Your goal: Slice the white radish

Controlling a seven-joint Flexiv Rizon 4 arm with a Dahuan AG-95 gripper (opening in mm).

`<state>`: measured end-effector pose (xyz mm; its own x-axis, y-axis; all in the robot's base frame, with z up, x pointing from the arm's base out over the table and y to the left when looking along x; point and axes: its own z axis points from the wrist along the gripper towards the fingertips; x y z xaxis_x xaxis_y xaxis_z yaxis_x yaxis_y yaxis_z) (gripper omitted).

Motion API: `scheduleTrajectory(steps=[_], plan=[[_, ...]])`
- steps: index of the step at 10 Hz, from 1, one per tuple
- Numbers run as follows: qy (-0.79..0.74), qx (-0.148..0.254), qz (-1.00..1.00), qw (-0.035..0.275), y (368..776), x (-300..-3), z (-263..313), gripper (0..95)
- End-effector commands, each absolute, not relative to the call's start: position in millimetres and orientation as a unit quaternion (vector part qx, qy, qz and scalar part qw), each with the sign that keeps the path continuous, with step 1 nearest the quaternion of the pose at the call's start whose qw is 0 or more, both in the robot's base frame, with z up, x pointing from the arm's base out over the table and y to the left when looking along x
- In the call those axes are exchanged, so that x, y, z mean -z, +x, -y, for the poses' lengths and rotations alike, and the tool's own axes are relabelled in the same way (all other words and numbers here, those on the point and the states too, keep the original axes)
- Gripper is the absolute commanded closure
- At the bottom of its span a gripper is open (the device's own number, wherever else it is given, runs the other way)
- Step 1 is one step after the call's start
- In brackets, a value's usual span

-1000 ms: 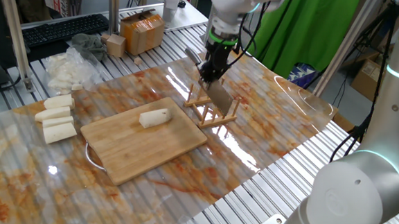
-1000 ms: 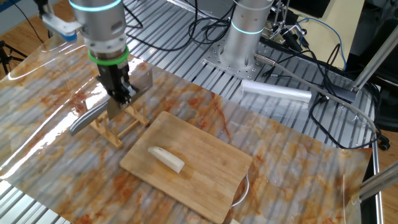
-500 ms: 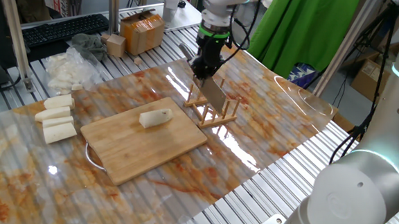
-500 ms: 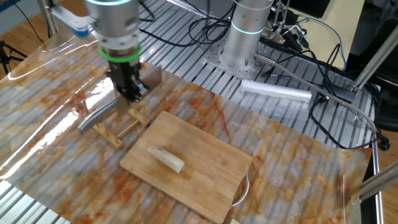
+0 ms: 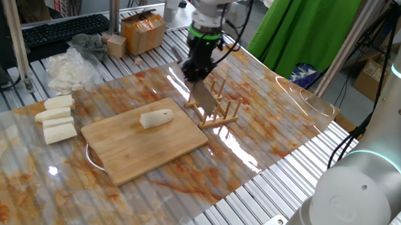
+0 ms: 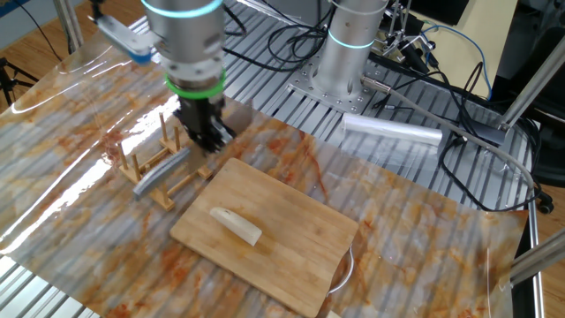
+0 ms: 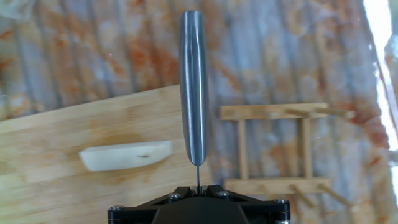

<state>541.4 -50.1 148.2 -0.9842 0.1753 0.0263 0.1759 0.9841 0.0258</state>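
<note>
Both pincer (image 6: 205, 134) jaws tight on knife (image 7: 193, 87)

Matt wood board (image 5: 146, 140), wood rack (image 7: 273, 149), brushed metal knife handle (image 7: 193, 81), glossy plastic sheet (image 5: 270, 115)

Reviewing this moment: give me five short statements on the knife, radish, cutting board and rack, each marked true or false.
1. The gripper is shut on the knife. True.
2. The white radish is already cut into several pieces. False: it lies whole on the cutting board.
3. The knife sits in the wooden rack. False: it hangs from the gripper, by the rack on the board's side.
4. Three longer radish chunks lie off the board. True.
5. The knife blade rests on the radish. False: in the hand view the radish lies beside the knife, not under it.
</note>
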Motion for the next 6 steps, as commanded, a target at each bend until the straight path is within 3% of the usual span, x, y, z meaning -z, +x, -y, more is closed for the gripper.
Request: scheduleTrajectory(steps=[1, 6], plan=[[-0.096, 0.013, 0.995, 0.008, 538, -141, 29, 95.0], [-0.097, 0.007, 0.995, 0.001, 533, -123, -27, 95.0]])
